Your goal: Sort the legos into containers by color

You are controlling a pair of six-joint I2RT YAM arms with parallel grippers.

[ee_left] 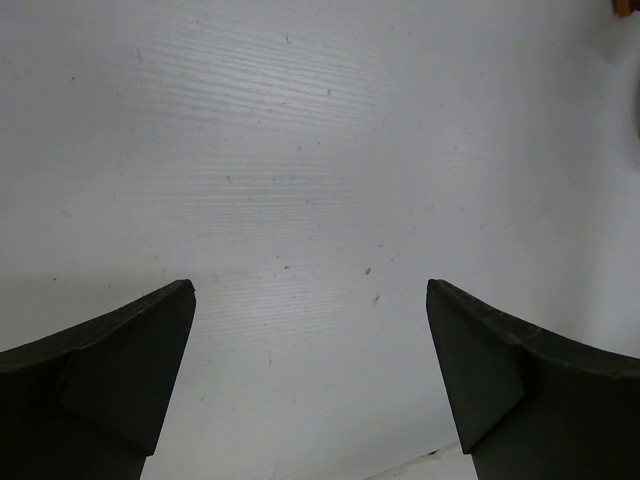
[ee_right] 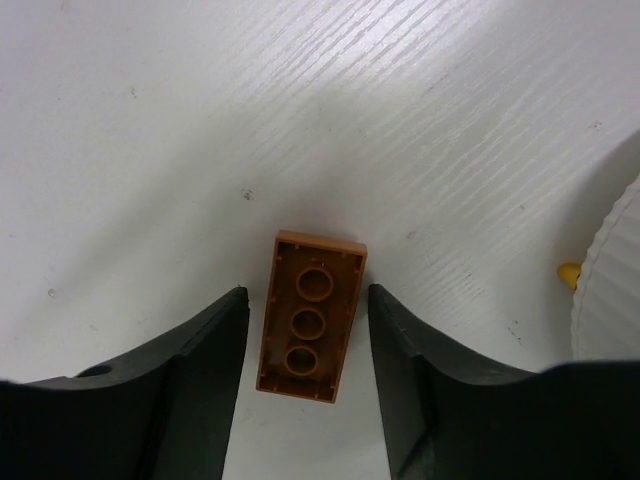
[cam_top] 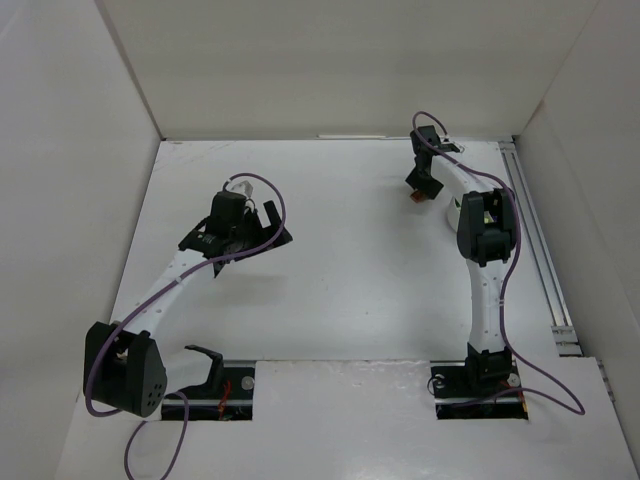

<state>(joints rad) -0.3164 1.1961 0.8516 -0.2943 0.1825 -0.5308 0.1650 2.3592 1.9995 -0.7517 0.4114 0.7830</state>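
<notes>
Pinch the probably light, stiff, slippery orange-brown lego point(ee_right: 310, 318) on its 3 and 9 o'clock sides with the spread right gripper point(ee_right: 308, 292).

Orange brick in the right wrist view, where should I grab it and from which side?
Grip the orange brick by its two long side walls, near mid-length, coming straight down from above. It lies flat on the table, hollow side up, and the fingers flank those long walls with gaps on both sides.

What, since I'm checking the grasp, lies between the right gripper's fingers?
An orange-brown lego, underside up, with a gap either side; the right wrist view shows it.
</notes>
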